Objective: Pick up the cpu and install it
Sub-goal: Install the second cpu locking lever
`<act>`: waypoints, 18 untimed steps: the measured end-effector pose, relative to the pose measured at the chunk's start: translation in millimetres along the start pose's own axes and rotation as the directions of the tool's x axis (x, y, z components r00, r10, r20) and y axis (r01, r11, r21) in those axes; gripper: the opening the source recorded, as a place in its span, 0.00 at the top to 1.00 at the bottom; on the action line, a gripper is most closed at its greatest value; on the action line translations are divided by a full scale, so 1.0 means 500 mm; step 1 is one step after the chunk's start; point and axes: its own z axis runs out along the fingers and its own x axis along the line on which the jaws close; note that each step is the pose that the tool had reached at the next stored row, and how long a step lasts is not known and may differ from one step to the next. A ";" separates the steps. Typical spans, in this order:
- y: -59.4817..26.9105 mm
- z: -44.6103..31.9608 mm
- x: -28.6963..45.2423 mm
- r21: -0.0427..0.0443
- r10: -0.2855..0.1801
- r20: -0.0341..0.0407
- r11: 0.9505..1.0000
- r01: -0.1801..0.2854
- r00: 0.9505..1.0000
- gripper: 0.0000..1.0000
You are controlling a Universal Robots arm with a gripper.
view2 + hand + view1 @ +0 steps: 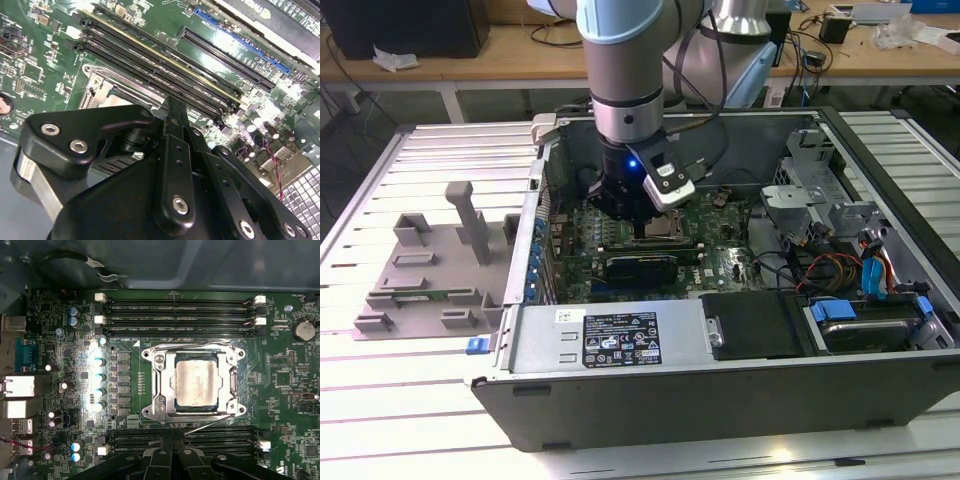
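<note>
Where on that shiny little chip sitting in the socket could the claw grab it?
Probably by two opposite edges, coming straight down from above. In the first wrist view the cpu lies flat in the socket, whose metal frame hugs its sides, so its top face is what is exposed. A side approach looks blocked by the frame and the memory slots nearby.

labels: black sticker [620, 341] on the near wall of the computer case [720, 400], carries dense print and small symbols, too fine to read | motherboard [60, 340]: tiny white component markings, illegible in both wrist views | no other legible text or numbers
</note>
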 end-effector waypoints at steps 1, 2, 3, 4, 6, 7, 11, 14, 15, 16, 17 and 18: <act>0.000 0.009 0.007 0.000 0.000 0.000 1.000 0.000 1.000 0.89; -0.001 0.012 0.009 0.000 0.000 0.000 1.000 0.000 1.000 0.89; -0.001 0.014 0.011 0.000 0.000 0.000 1.000 0.000 1.000 0.89; -0.001 0.016 0.014 -0.001 0.000 0.000 1.000 0.000 1.000 0.89; -0.002 0.017 0.016 -0.002 0.000 0.000 1.000 0.000 1.000 0.89; -0.003 0.017 0.017 -0.003 0.000 0.000 1.000 0.000 1.000 0.89; -0.011 0.017 0.018 -0.010 0.001 0.000 1.000 -0.001 1.000 0.89; -0.020 0.017 0.018 -0.027 0.002 0.000 1.000 -0.002 1.000 0.89; -0.020 0.017 0.018 -0.035 0.002 0.000 0.999 -0.002 1.000 0.89; -0.020 0.017 0.018 -0.042 0.003 0.001 0.999 -0.003 1.000 0.89; -0.020 0.017 0.018 -0.061 0.003 0.003 0.998 -0.003 1.000 0.89; -0.020 0.017 0.018 -0.069 0.003 0.003 0.998 -0.003 1.000 0.89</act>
